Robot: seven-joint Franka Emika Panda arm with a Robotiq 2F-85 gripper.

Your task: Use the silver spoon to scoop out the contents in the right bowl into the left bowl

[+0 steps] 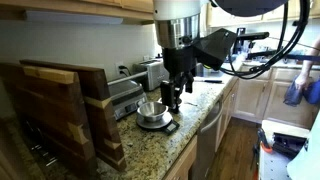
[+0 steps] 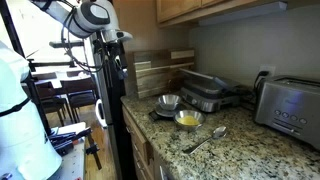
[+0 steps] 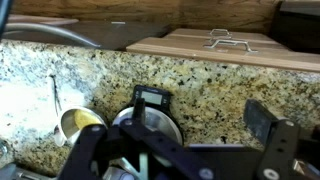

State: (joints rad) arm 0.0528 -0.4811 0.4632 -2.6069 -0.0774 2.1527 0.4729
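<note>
Approach step: pincer wide, empty; silver spoon untouched on surface. Next move needs descent onto handle, closure.

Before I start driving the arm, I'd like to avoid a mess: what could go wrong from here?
1. The silver spoon lies flat on the granite counter; the open gripper may scrape it or lose the thin handle.
2. The right bowl sits close by the left bowl, which seems to rest on a small scale; a nudge could spill the contents.
</note>
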